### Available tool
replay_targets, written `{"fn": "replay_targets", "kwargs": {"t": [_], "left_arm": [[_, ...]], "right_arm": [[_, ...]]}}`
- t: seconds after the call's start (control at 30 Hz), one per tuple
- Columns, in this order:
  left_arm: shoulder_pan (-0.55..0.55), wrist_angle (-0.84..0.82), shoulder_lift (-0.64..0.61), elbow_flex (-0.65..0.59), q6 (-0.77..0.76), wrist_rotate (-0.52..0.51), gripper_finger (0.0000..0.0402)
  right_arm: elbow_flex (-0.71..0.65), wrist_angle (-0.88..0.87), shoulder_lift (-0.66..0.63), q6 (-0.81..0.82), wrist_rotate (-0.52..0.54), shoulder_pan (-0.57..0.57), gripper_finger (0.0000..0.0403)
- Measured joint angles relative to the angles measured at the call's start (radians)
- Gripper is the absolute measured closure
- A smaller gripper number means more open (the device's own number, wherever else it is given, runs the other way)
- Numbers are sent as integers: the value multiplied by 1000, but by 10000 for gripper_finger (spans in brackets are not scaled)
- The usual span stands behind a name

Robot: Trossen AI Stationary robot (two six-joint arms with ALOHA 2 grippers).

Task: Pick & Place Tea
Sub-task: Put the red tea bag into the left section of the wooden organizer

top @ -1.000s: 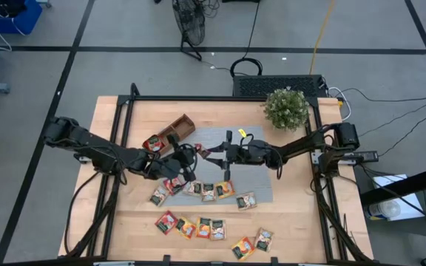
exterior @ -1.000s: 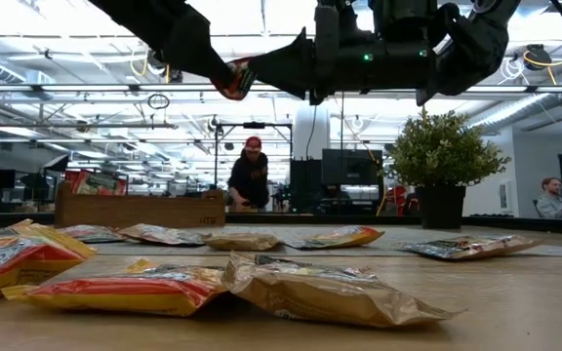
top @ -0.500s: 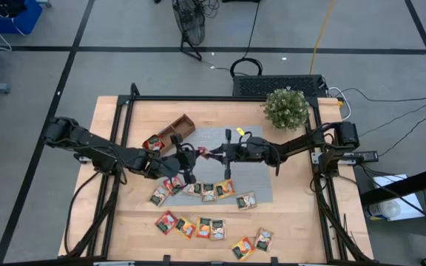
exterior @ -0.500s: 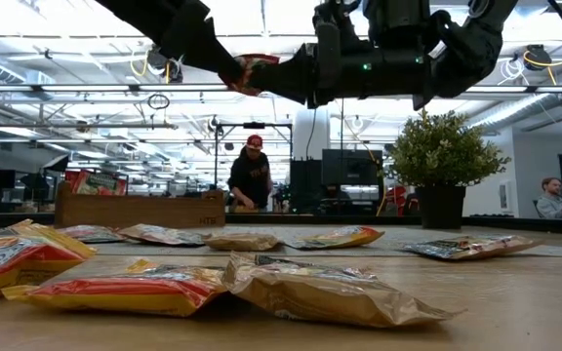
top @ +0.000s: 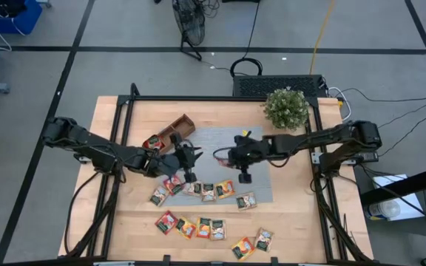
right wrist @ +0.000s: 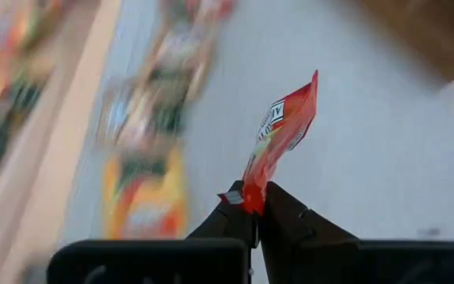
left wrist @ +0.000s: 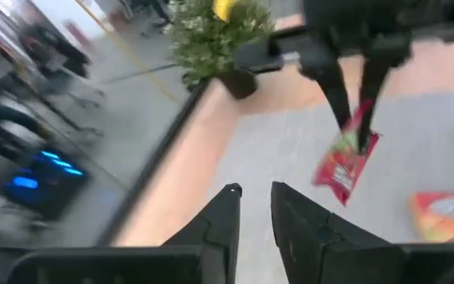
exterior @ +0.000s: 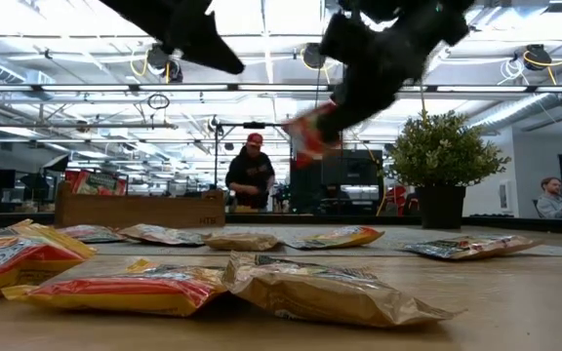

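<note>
Jaws of the right gripper clamp a red sachet; left gripper jaws slightly apart.

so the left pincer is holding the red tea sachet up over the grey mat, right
Not the left. The right pincer is shut on the red tea sachet above the grey mat, as the right wrist view shows. The left pincer holds nothing.

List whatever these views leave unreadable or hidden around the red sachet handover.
- Red sachet: label print unreadable, motion-blurred in both wrist views.
- Wooden tray: compartment contents too small in the high view; its wall hides them in the low view.
- Sachets on the mat: smeared by motion in the right wrist view.
- Right gripper: jaws lost in a dark silhouette in the low view.
</note>
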Motion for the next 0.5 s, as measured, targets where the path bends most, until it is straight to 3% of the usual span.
{"fn": "replay_targets", "kwargs": {"t": [0.07,0.13,0.23,0.37,0.5], "left_arm": [[46,8,0,0,-91,177,321],[103,12,0,0,-181,435,318],[167,79,25,0,-286,750,300],[178,181,76,-1,-314,933,248],[175,239,115,-1,-312,989,193]], "right_arm": [[77,-122,16,1,-44,15,402],[126,-179,17,-8,-88,29,402],[144,-147,33,-27,-167,49,402],[145,-59,61,-37,-227,71,402],[142,-31,116,-47,-243,81,402]]}}
